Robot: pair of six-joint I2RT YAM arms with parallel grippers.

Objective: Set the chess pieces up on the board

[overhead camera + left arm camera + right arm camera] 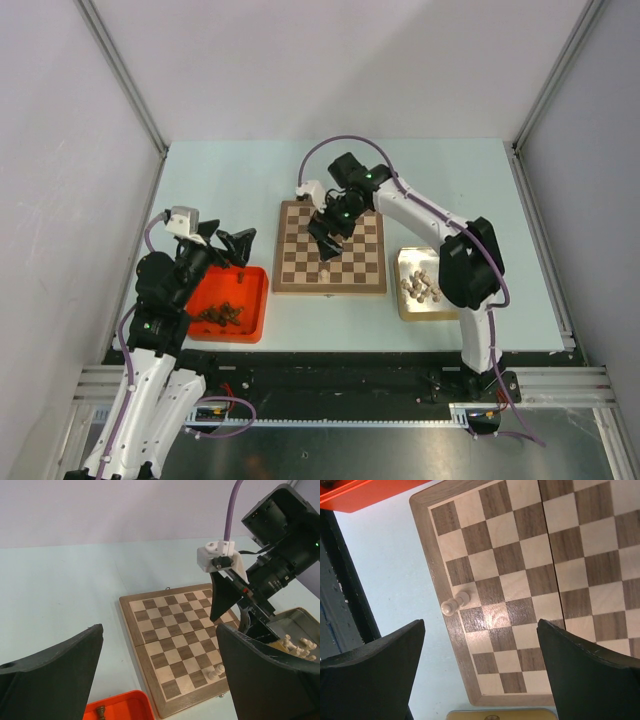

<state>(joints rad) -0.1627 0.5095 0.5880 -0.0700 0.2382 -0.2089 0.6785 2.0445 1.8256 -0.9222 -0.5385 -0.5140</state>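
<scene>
The board lies mid-table. One pale chess piece appears to stand on a light square in the board's near edge row, also seen as a pale piece and a pale piece. My right gripper hovers open above that part of the board, empty, with the piece just inside the line of its left finger. My left gripper is open and empty, raised over the red tray's far edge, left of the board. The right gripper hangs over the board.
The red tray holds several dark pieces, one dark piece showing. A gold tin right of the board holds several pale pieces. The right arm arches over the board's far right corner.
</scene>
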